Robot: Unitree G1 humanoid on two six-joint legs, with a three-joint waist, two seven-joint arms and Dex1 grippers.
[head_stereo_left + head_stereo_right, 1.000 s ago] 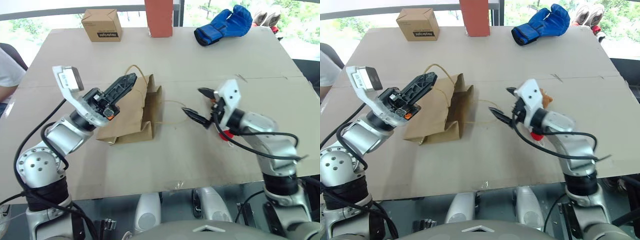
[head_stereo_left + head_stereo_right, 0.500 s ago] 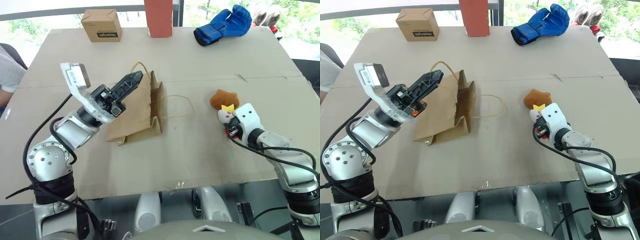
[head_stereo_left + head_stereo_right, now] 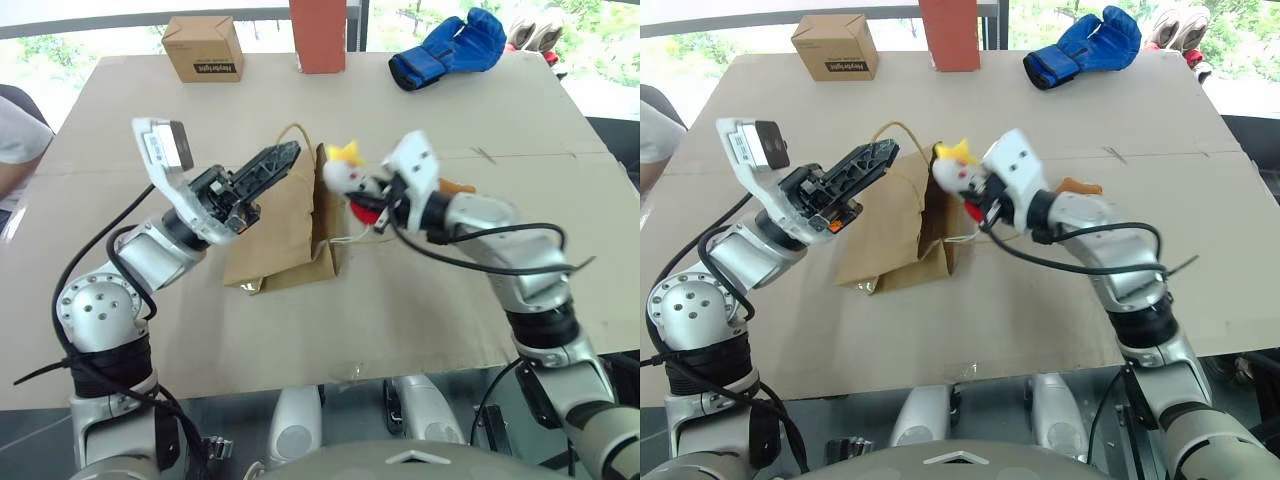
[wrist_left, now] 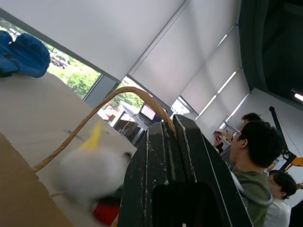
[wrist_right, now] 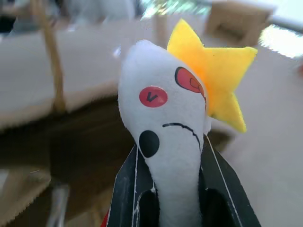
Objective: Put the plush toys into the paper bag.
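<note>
1. Right fingers (image 3: 352, 192) now grip the white plush toy (image 3: 345, 180), swung from the surface's right side to mid-frame at the paper bag (image 3: 285, 225) mouth.
2. Left fingers (image 3: 285, 155) pinch a bag handle (image 3: 290, 135), holding the mouth open.
3. Brown plush toy (image 3: 457, 186) waits behind the right arm.

The paper bag (image 3: 285, 225) lay near the middle of the table (image 3: 420, 330), its mouth facing the right arm. The left gripper (image 3: 268, 166) pinched 1 handle (image 3: 293, 131) and held that side up, so the mouth stood partly open. The right gripper (image 3: 362, 196), clamped on the white toy (image 3: 343, 176), hung just beside the mouth and took up the room before it. The second handle (image 3: 352, 238) trailed on the table under that toy. The small box (image 3: 203, 48), red box (image 3: 317, 35) and blue glove (image 3: 446, 48) stood well apart along the far edge. The near table was bare.
</note>
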